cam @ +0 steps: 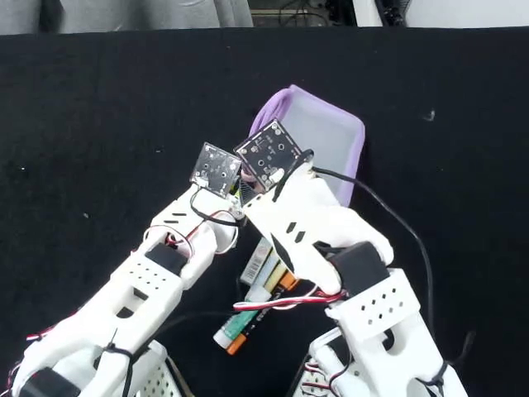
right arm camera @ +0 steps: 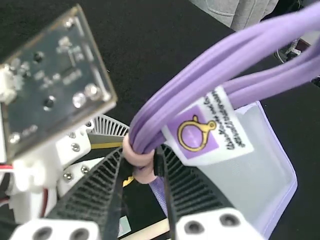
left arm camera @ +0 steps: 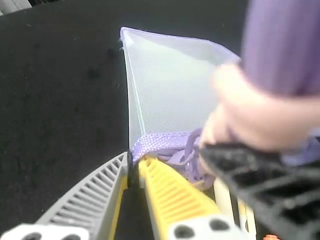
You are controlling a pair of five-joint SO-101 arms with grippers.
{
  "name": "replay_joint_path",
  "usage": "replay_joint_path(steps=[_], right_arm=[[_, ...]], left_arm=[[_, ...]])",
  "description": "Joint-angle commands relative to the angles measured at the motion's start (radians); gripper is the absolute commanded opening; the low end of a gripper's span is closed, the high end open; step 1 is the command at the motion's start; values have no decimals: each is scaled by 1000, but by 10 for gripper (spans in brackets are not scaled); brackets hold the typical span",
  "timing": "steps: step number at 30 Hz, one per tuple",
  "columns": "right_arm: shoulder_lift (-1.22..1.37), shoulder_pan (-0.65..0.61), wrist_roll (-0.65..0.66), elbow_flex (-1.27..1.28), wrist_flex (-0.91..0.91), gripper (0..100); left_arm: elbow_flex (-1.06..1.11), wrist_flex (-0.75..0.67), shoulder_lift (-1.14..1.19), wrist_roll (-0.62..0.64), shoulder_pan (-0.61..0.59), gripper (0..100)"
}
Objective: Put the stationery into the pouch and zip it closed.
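Note:
The pouch [cam: 322,132], purple-edged with pale mesh sides, lies at the middle of the black table, its mouth toward the arms. My left gripper [left arm camera: 134,159] is shut on the woven purple band at the pouch mouth [left arm camera: 160,144]. My right gripper [right arm camera: 142,161] is shut on a bundle of purple cords [right arm camera: 200,85] with a pink end and a white label, held just above the pouch mouth [right arm camera: 250,165]. Its black finger [left arm camera: 260,172] and the bundle [left arm camera: 280,45] hang close beside the left gripper. Several pens and markers [cam: 252,302] lie between the two arms.
Both wrist camera boards [cam: 219,169] [cam: 269,153] crowd together over the near end of the pouch. The black table [cam: 99,107] stretches wide to the left and right of it. A grey curtain [cam: 124,12] hangs behind the far edge.

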Motion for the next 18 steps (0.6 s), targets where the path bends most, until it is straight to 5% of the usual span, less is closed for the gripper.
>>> replay_joint_path(steps=[1, 18], right_arm=[[-31, 17, -11, -35, 17, 11], [-31, 163, -9, -268, 296, 11]], left_arm=[[-8, -14, -71, 9, -2, 29], [73, -8, -166, -83, -125, 29]])
